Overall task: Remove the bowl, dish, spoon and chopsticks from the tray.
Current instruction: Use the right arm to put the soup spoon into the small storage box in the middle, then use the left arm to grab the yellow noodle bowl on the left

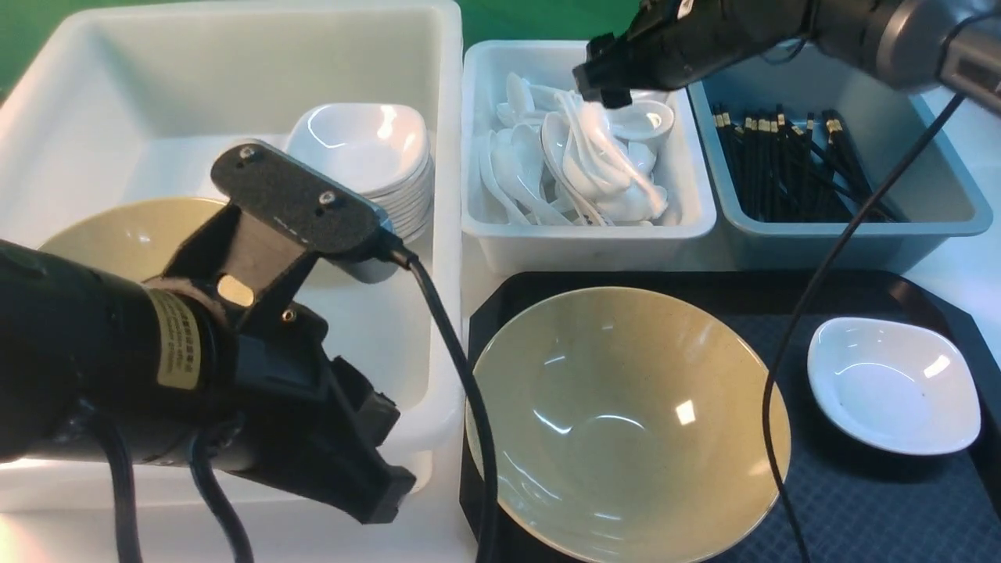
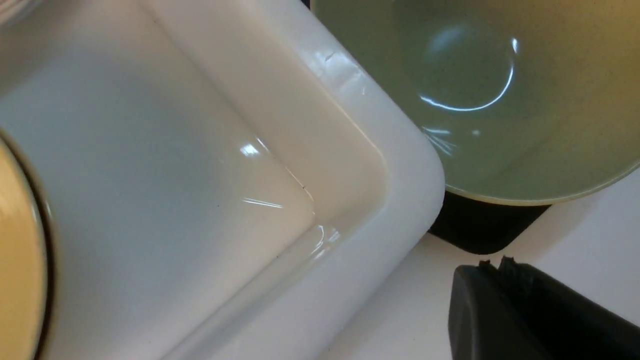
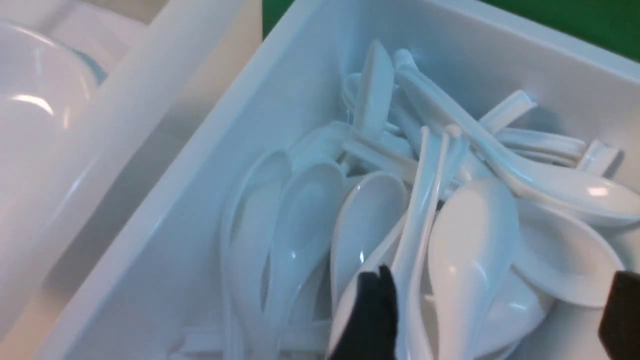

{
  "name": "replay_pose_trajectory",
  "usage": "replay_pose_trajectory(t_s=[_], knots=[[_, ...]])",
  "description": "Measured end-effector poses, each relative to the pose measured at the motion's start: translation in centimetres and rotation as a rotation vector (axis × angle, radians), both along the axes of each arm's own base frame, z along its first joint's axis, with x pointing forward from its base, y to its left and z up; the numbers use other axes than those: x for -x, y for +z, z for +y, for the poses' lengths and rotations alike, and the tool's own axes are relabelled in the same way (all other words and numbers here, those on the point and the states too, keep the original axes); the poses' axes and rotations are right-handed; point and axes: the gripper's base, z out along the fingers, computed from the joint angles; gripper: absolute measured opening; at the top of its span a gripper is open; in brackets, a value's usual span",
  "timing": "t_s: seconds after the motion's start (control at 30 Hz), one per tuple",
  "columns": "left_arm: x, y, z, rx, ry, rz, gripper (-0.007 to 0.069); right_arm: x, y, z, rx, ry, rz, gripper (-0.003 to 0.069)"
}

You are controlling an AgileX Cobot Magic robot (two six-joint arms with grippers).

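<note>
On the tray (image 1: 876, 500): one big olive bowl (image 1: 626, 422) and one small white dish (image 1: 891, 385), close together. Only writing: yellowish label on the left arm (image 1: 176, 340), small print, too blurred to read.

Counts: two arms; three containers beyond or beside the tray, namely white tub (image 1: 450, 313), white spoon bin (image 1: 586, 234), grey-blue bin (image 1: 852, 228). Tub holds one stack of small white dishes (image 1: 364, 148), number unclear, plus olive bowl(s) (image 1: 133, 227) partly hidden. Spoons (image 1: 579, 156) piled, overlapping, too many to count; chopsticks (image 1: 782, 164) same, gold bands showing, in the grey-blue bin.

Left tool (image 1: 387, 457) shut, nothing held, near the tub's corner. Right tool (image 1: 606, 74) open over the spoon bin; its wrist view shows the tips apart above the spoons, gap not clear in front view.

Left wrist view adds the tray's black corner under the bowl rim and white counter (image 2: 400, 305). Which spoon or chopsticks are the task's: cannot tell.
</note>
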Motion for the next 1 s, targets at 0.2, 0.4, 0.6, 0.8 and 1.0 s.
replay_pose_trajectory(t_s=[0.2,0.4,0.6,0.8,1.0], knots=[[-2.5,1.6,-1.8,-0.027,0.02,-0.038,0.0005,4.1,6.5,-1.4,0.145,0.146,0.059,0.0594],[-7.6,1.2,-6.7,-0.146,-0.051,-0.002,0.013,10.8,12.1,-3.6,0.185,0.193,0.083,0.0448],[-12.0,-0.8,-10.9,-0.224,-0.079,0.054,0.0356,19.2,13.6,-6.6,0.193,0.201,0.093,0.03],[-15.8,-3.5,-11.7,-0.255,-0.104,0.143,0.0451,26.3,11.6,-8.9,0.17,0.199,0.125,0.0209],[-19.7,-7.2,-10.8,-0.155,-0.132,0.233,0.0454,32.3,9.4,-10.9,0.116,0.184,0.02,0.0192]])
